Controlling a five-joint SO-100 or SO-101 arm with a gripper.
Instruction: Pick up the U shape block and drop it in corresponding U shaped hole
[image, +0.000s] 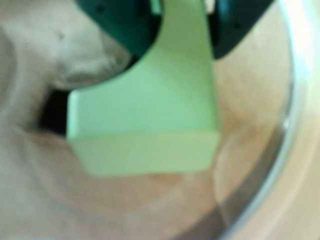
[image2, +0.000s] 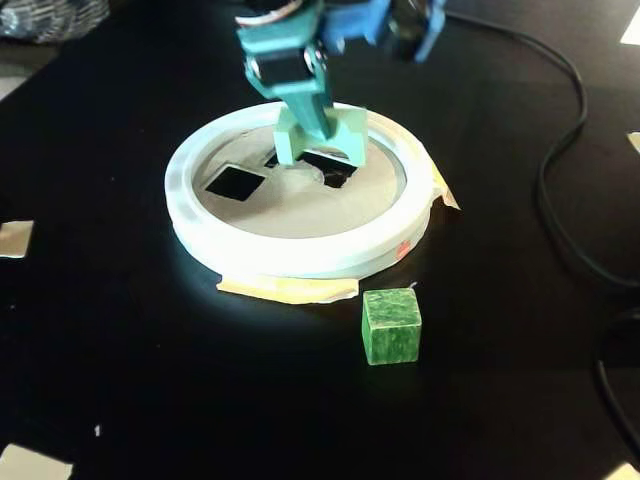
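Note:
The light green U shape block (image: 150, 115) fills the middle of the wrist view, held by one leg between my dark teal fingers (image: 120, 25). My gripper (image: 182, 30) is shut on it. In the fixed view the block (image2: 345, 140) hangs from my gripper (image2: 315, 118) just above the tan lid of the white round sorter (image2: 300, 255), over a dark hole (image2: 328, 165) near the lid's middle. I cannot tell the shape of that hole, as the block covers part of it. A dark opening (image: 50, 112) also shows to the left of the block in the wrist view.
A square hole (image2: 235, 181) lies in the lid's left part. A dark green cube (image2: 391, 326) stands on the black table in front of the sorter. Tape strips (image2: 290, 290) hold the sorter's rim. A black cable (image2: 560, 150) runs along the right side.

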